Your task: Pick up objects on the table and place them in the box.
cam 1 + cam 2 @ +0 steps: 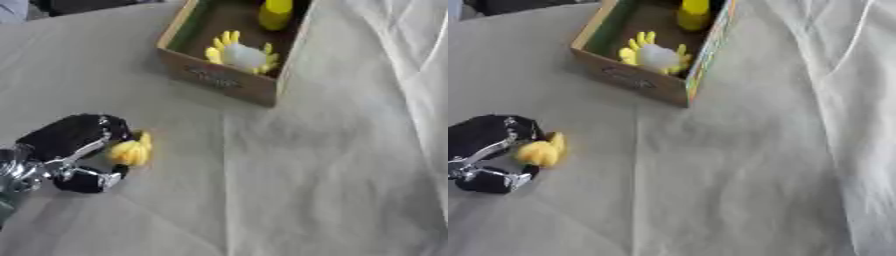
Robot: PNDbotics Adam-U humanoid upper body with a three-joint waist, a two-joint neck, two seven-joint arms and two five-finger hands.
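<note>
Your small yellow lumpy object (132, 151) lies on the desk (289, 175), well short of the open cardboard box (223, 77). Your left hand (74, 150) has its black fingers curled round it. The box holds a yellow-petalled white piece (243, 55) and a yellow rounded piece (275, 13); its dark print is unreadable.

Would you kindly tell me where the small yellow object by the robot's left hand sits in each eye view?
Left eye view: the small yellow object lies lower left, at the fingers of the left hand.
Right eye view: the object sits nearer the left edge, beside the hand.
Shared landmark: the cardboard box at top centre, up and right of the object.
</note>
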